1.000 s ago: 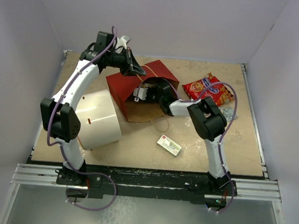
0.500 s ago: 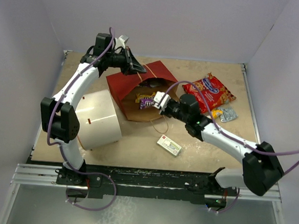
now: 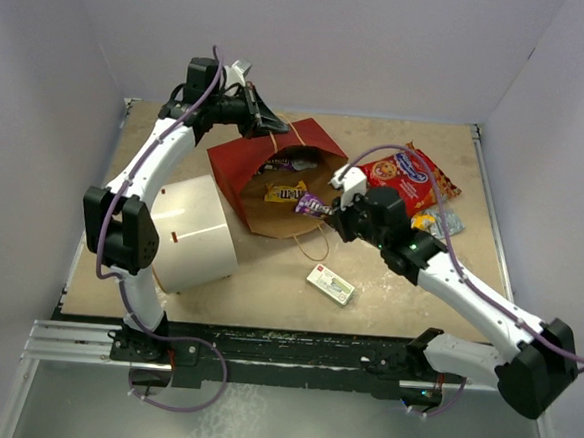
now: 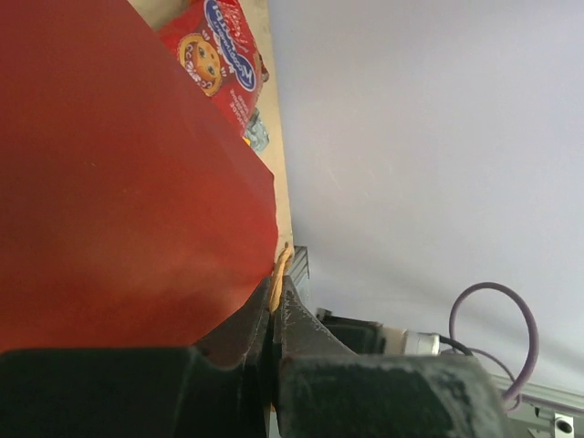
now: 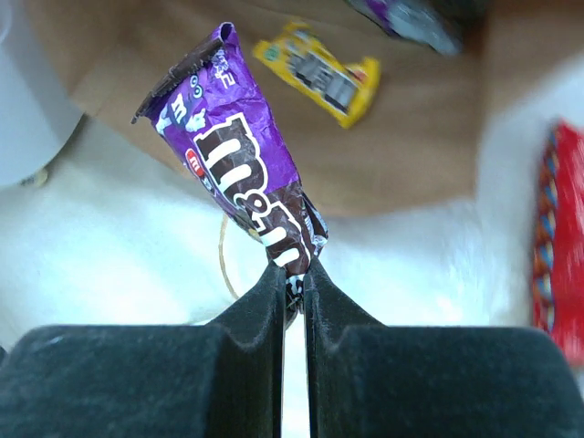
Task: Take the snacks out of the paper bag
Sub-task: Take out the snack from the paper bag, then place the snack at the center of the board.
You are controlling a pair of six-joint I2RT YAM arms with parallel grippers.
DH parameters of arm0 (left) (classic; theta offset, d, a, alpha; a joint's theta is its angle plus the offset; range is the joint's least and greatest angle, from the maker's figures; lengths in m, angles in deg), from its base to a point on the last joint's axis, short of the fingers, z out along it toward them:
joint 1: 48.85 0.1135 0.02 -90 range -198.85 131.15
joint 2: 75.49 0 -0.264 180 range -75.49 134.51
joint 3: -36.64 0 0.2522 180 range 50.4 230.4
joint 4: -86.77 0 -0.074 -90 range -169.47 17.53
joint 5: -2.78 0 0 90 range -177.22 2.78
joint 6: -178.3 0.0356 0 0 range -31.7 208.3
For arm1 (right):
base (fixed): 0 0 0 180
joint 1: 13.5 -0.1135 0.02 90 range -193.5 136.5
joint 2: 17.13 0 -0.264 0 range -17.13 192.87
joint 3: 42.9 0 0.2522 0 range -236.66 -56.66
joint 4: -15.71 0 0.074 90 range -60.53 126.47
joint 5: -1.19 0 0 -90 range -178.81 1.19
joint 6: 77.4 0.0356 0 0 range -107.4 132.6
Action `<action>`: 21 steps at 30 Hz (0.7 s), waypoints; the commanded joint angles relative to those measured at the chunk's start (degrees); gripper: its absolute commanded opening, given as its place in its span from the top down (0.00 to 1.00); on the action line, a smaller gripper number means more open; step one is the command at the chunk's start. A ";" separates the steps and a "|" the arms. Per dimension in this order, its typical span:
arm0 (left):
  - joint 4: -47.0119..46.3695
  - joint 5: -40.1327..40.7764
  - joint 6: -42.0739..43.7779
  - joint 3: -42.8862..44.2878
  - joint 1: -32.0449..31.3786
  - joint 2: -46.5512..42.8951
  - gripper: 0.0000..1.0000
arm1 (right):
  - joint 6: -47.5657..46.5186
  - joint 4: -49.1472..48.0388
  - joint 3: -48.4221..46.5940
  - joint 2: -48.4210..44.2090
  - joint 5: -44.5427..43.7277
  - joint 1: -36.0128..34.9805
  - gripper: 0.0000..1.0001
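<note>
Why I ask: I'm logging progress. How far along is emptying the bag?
Done: the red cookie bag and a silvery packet lie on the table outside the paper bag. In hand: the right pincer is shut on a purple candy pack at the bag's mouth, while the left pincer pinches the bag's cord handle. Left: a yellow candy pack and another packet lie inside.

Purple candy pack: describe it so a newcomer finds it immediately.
Find the red paper bag lying open at centre. At its mouth, the purple candy pack is pinched by the fingers of the right gripper. The yellow pack lies loose inside the bag.
</note>
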 commanded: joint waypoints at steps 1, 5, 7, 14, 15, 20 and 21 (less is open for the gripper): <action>-2.53 0.29 -0.18 4.25 1.12 2.42 1.00 | 26.66 18.97 -2.02 -6.13 -21.04 0.27 1.00; -2.59 0.50 -0.71 6.32 1.17 4.06 1.00 | 40.00 31.60 -2.53 -7.46 -33.93 1.90 1.00; -2.53 0.39 -0.88 7.04 1.17 4.50 1.00 | 43.57 34.23 -2.35 -6.55 -35.72 8.04 1.00; -0.73 0.23 0.02 7.57 1.17 4.23 1.00 | 48.42 31.55 -2.08 -3.83 -27.20 31.22 1.00; -0.61 0.36 0.19 7.35 1.17 4.04 1.00 | 49.62 31.25 -1.82 -3.30 -26.88 32.94 1.00; -0.74 0.07 0.30 6.24 1.17 3.14 1.00 | 55.22 28.91 -0.19 0.41 -27.20 39.78 1.00; -0.72 0.03 0.38 5.98 1.18 2.97 1.00 | 55.87 27.94 0.14 0.85 -27.53 40.22 1.00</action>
